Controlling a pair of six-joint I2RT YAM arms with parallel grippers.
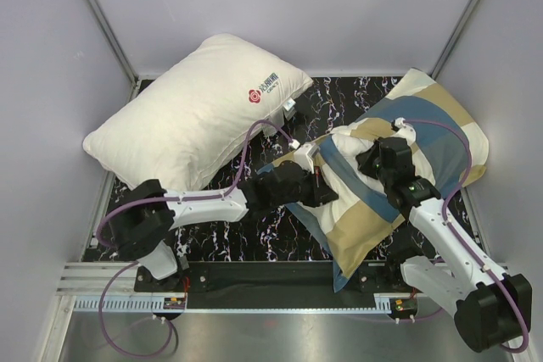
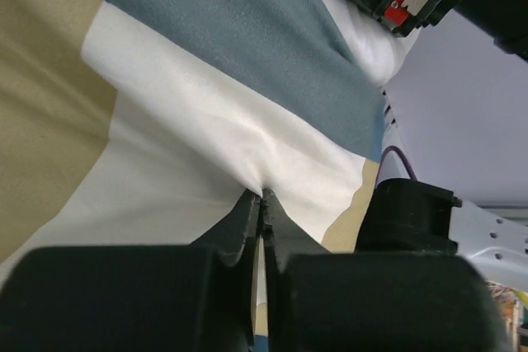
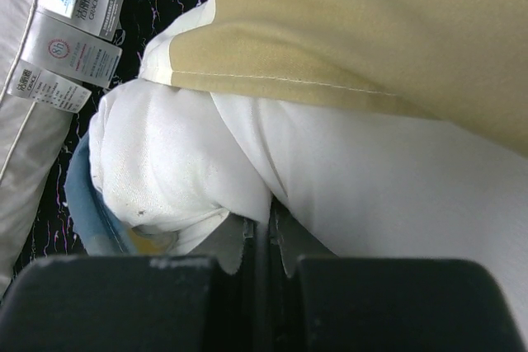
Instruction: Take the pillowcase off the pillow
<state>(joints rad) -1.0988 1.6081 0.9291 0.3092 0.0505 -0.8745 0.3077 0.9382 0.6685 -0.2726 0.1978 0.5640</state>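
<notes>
Teal-and-tan pillowcase [image 1: 373,218] diagonal, near-left to far-right — left jaws pinch it, right jaws clench pillow [image 3: 165,154].

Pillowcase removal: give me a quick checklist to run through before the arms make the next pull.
1. Left jaws pinching the pillowcase: ok, they are shut on a cream fold.
2. Right jaws gripping: ok, they are shut on white cloth.
3. That cloth is the pillow and not the case's cream check: cannot tell.
4. Pillow showing at the open end: ok, a white corner bulges out.
5. Pillow free of the case: not ok, most of it is covered.
6. Logo pillow out of the way: ok, it lies apart to the left in the top view.
</notes>
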